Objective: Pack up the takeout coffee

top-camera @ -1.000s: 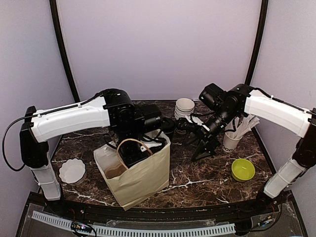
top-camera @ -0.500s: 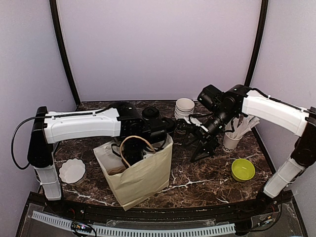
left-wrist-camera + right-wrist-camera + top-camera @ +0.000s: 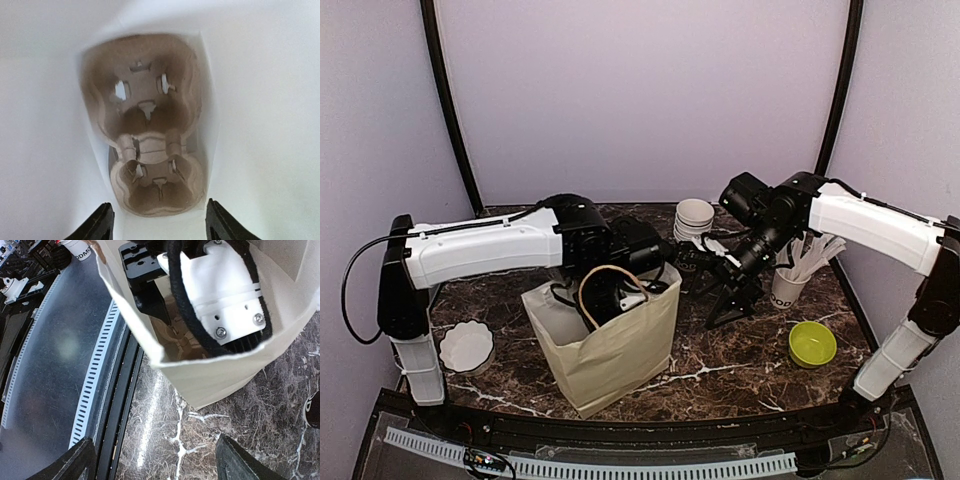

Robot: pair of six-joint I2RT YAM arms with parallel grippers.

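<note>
**Release made; no coffee packed yet**

Your left gripper (image 3: 159, 220) has just spread its fingers (image 3: 100, 222) inside the paper bag (image 3: 610, 350). The pulp carrier (image 3: 150, 145) lies loose beneath them, both wells vacant. Your right gripper (image 3: 157, 460) waits open and unladen beside the bag. One coffee cup (image 3: 314, 412) shows just beyond one fingertip (image 3: 240, 460) (only a sliver). Judged next: load cups.

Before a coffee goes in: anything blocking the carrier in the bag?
Yes: the left end effector sits inside the beige paper bag, directly over the brown moulded-pulp cup carrier. Both wells look empty.
</note>
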